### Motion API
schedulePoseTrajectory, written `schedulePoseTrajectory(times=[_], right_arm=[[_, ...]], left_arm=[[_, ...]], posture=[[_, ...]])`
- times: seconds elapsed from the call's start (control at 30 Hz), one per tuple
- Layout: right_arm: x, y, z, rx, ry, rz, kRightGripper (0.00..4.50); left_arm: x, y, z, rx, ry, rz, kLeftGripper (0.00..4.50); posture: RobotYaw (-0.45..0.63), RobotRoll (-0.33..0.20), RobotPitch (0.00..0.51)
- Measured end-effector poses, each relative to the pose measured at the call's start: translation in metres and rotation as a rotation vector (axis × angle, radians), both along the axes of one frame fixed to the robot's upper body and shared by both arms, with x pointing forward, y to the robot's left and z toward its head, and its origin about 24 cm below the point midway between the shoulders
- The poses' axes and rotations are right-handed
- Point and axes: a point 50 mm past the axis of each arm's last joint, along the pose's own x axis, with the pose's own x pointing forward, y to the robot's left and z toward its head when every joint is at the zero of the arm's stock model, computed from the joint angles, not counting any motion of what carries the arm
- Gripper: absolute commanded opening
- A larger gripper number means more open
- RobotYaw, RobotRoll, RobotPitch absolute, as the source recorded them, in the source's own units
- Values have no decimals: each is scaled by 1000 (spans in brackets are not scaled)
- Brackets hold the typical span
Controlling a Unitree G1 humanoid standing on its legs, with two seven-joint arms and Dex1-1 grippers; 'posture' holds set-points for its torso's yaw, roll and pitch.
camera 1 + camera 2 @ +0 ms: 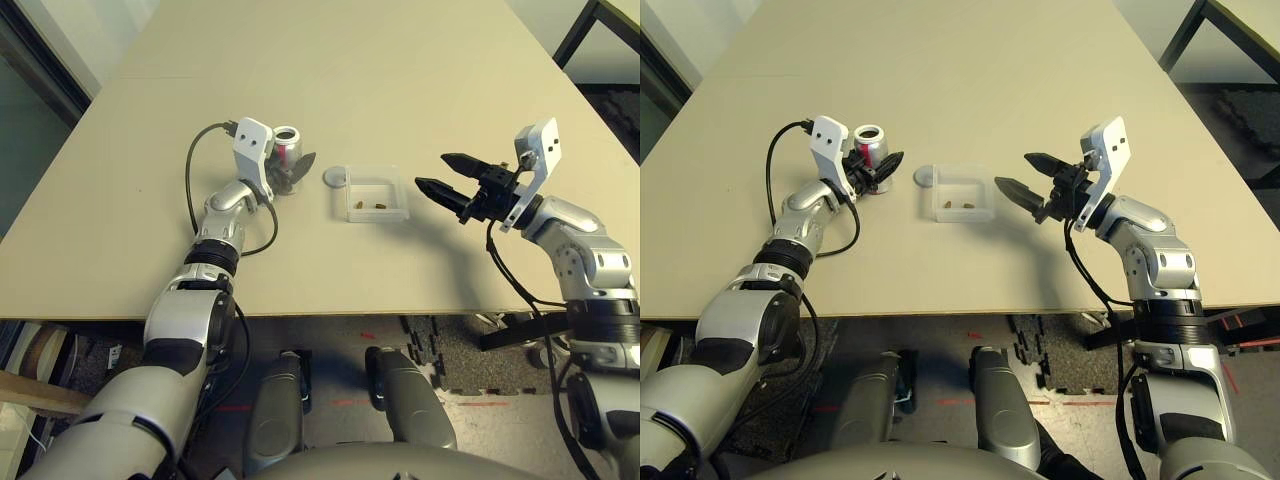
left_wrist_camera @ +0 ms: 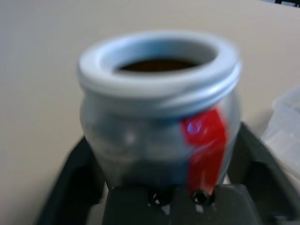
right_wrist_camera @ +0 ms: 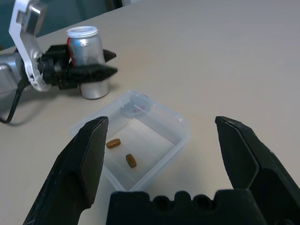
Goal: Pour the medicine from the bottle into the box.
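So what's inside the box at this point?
Two small brown pills lie on the floor of the clear box. The open bottle, upright in the left pincer, looks dark inside; its contents can't be made out.

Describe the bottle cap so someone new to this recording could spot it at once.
On the tan table, find the clear box near the middle, between the two arms. The cap lies flat on the table beside the box, towards the bottle in the left pincer. It is a small grey disc.
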Motion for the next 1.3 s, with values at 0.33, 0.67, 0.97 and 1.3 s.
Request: schedulePoseTrajectory(times=[0.33, 0.67, 0.97, 1.3], right_arm=[[2, -1, -2, 2, 1, -3, 4500], [7, -1, -3, 7, -8, -3, 4500], [8, -1, -2, 6, -18, 3, 4500], [5, -27, 8, 78, -67, -143, 4500]], left_arm=[[-12, 6, -19, -18, 17, 31, 4487], [-43, 22, -27, -69, 13, 51, 4487], [-86, 46, -25, -66, 46, 4, 4487], [-104, 95, 10, -106, 61, 106, 4487]], posture=[[-191, 0, 175], [-164, 0, 171], [-142, 0, 177], [-111, 0, 200]])
